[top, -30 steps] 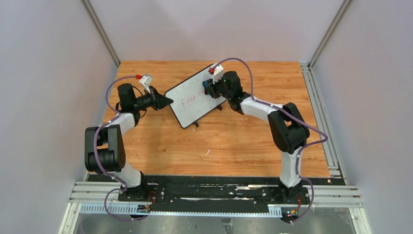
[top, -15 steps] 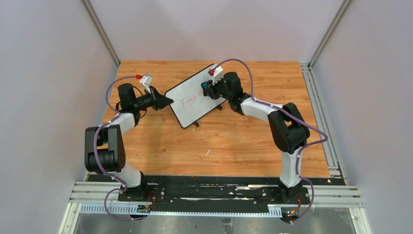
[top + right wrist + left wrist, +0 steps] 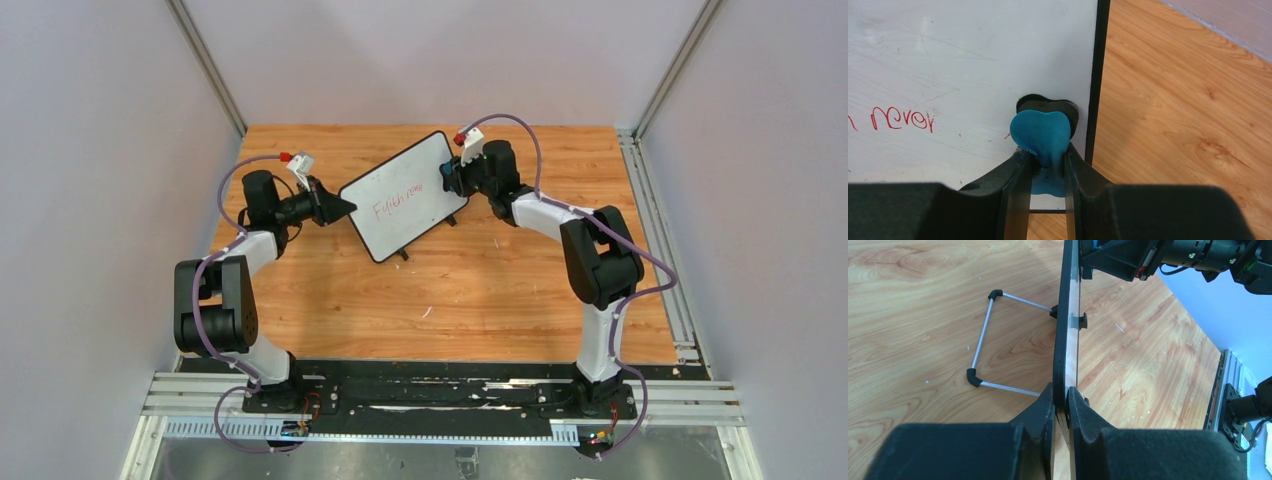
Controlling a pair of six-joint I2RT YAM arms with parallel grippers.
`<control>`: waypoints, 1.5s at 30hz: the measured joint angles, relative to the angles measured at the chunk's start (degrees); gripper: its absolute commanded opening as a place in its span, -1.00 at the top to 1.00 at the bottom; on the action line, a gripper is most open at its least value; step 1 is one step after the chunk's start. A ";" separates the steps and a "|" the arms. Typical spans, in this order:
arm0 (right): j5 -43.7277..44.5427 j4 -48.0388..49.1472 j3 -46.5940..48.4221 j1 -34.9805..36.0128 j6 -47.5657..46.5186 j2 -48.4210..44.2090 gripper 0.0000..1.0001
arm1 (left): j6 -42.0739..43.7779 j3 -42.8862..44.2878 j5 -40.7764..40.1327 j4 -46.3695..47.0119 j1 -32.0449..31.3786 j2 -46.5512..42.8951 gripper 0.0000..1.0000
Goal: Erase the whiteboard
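Brightness: bright, even, diffuse, from overhead.
Shadows: soft and short beneath the whiteboard point(image 3: 405, 195) on the table point(image 3: 450, 290).
Glare: faint sheen on the wood in the left wrist view.
Focus: crisp overhead; soft, dark foreground along the bottom of both wrist views.

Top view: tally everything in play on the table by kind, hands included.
whiteboard: 1
blue eraser: 1
hands, left hand and right hand: 2
Total: 4
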 measured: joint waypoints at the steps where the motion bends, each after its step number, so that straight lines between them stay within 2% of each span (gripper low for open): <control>1: -0.02 0.04 0.00 0.02 0.13 0.00 0.99 | 0.00 0.00 0.00 -0.02 0.00 0.02 1.00; 11: 1.88 2.10 -1.38 2.14 1.53 -0.02 0.99 | 0.24 0.22 0.11 -0.92 0.07 0.02 1.00; 27: 5.29 2.99 -3.69 13.44 2.27 -1.53 0.99 | 0.50 0.55 0.24 -1.53 0.31 0.02 1.00; 35: 3.69 1.29 -2.75 11.47 1.70 -1.44 0.99 | 0.61 0.59 0.26 -1.55 0.24 0.13 1.00; 45: 0.92 -2.10 0.09 2.86 1.20 -0.35 0.99 | 0.66 0.85 0.07 -1.55 -0.07 0.20 1.00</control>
